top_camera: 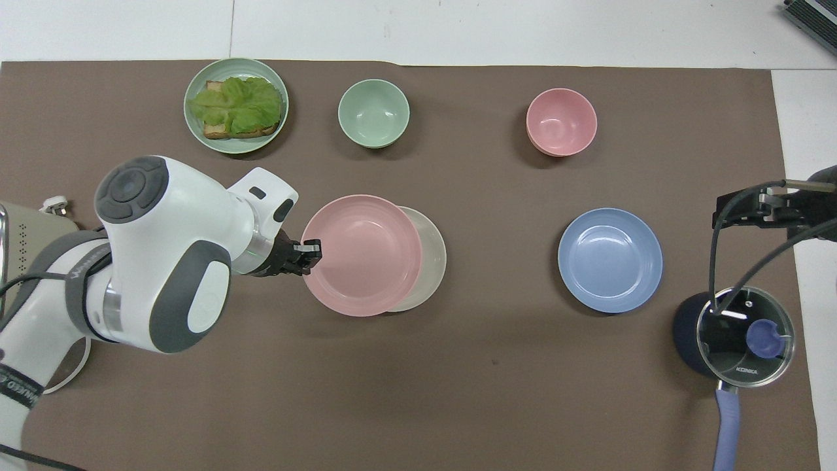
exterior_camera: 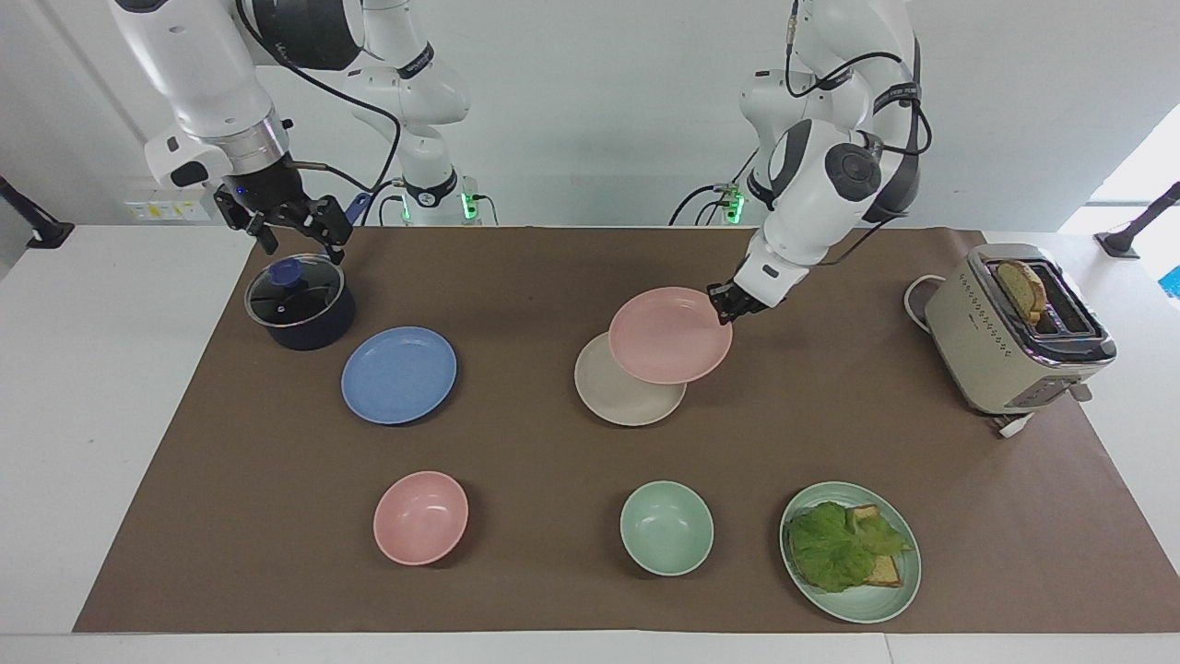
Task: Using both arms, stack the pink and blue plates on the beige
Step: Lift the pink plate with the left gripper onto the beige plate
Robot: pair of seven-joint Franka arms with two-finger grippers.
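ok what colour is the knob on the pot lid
Blue knob on the glass lid of the dark pot; clearest in the overhead view.

Four plates: pink plate [exterior_camera: 669, 334], blue plate [exterior_camera: 398, 374], beige plate [exterior_camera: 613, 398], green plate [exterior_camera: 899, 590]; two bowls [exterior_camera: 420, 517]; one pot [exterior_camera: 300, 302]; one toaster [exterior_camera: 1014, 339].

White desk [exterior_camera: 111, 387] under a brown mat [exterior_camera: 516, 277]. On the mat: beige plate [exterior_camera: 613, 406] mid-desk, blue plate [exterior_camera: 398, 374] and lidded pot [exterior_camera: 300, 304] toward the right arm's end, toaster [exterior_camera: 1014, 332] toward the left arm's end. Farther from the robots: pink bowl [exterior_camera: 420, 516], green bowl [exterior_camera: 666, 527], green plate [exterior_camera: 890, 599] bearing lettuce and bread.
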